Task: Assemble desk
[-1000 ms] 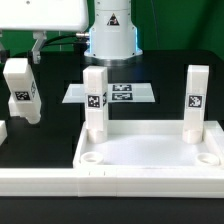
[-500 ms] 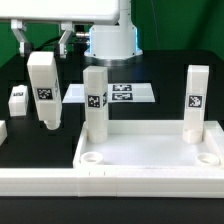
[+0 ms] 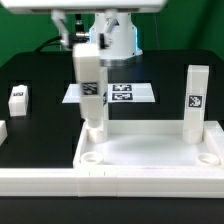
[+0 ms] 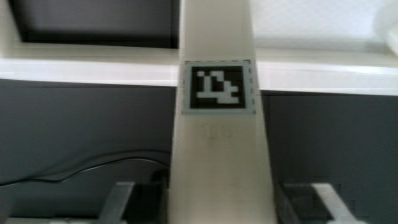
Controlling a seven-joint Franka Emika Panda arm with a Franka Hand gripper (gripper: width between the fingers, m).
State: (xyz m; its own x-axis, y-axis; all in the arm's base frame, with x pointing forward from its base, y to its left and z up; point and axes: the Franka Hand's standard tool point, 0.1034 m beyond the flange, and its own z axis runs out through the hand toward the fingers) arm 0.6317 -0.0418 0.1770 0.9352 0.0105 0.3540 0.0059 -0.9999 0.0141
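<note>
The pincer (image 3: pixel 86 46) is closed on the upper part of a white desk leg (image 3: pixel 88 85), one finger on each side, at a narrow-to-medium spread. The leg hangs upright, with its black-and-white square tag facing the exterior camera. In the wrist view the same desk leg (image 4: pixel 217 120) runs between the two fingers (image 4: pixel 125 203) of the pincer (image 4: pixel 217 205), tag plainly visible, with a pale band of the desk top (image 4: pixel 80 70) across the background and a dark cable (image 4: pixel 89 170) on the table below. In the exterior view the leg's lower end overlaps the far corner of the desk top (image 3: pixel 150 152) on the exterior view's left. Whether that end touches the top or a socket cannot be told. The desk top lies flat on the black table (image 3: pixel 40 140), with round sockets open at its near corners. A second leg (image 3: pixel 196 100) stands upright at the far corner on the exterior view's right. A third leg (image 3: pixel 18 98) lies on the table, well apart, toward the exterior view's left. The marker board (image 3: pixel 128 94) lies flat behind the desk top, before the robot base (image 3: pixel 118 40). A long low white rail (image 3: pixel 40 182) runs along the near edge.
</note>
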